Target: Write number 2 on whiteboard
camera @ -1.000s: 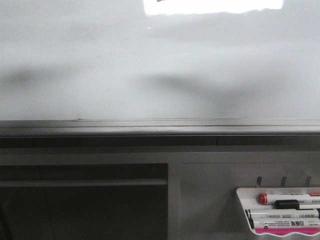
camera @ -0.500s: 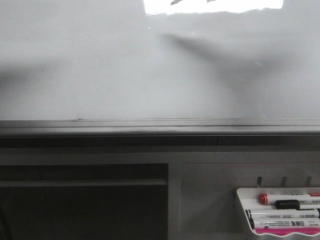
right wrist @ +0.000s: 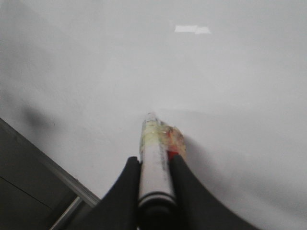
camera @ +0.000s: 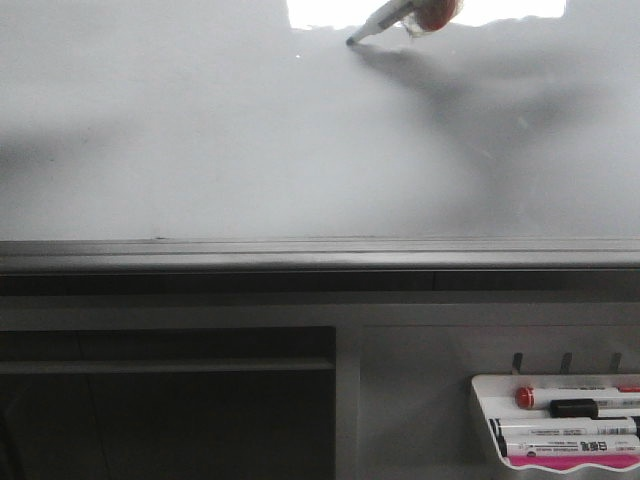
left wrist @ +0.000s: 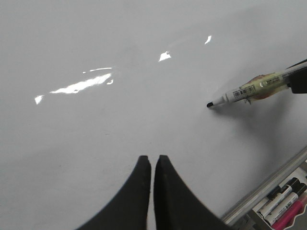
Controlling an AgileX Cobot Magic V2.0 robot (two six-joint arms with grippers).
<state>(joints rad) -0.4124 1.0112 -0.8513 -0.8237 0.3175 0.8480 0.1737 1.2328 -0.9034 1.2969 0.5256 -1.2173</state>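
Note:
The whiteboard fills the upper front view, pale grey and glossy, with a grey metal rail along its lower edge. No number 2 shows on it; the board is blank. My right gripper is shut on a white marker with tape and a red patch near its tip. The marker enters the front view at the top, its tip at or just off the board. It also shows in the left wrist view. My left gripper is shut and empty over the board.
A small white marker tray hangs at the lower right below the rail, holding several markers. It also shows in the left wrist view. A dark recess lies at the lower left.
The marker has come into the front view at the top, and its shadow on the board has shifted up and right and grown sharper.

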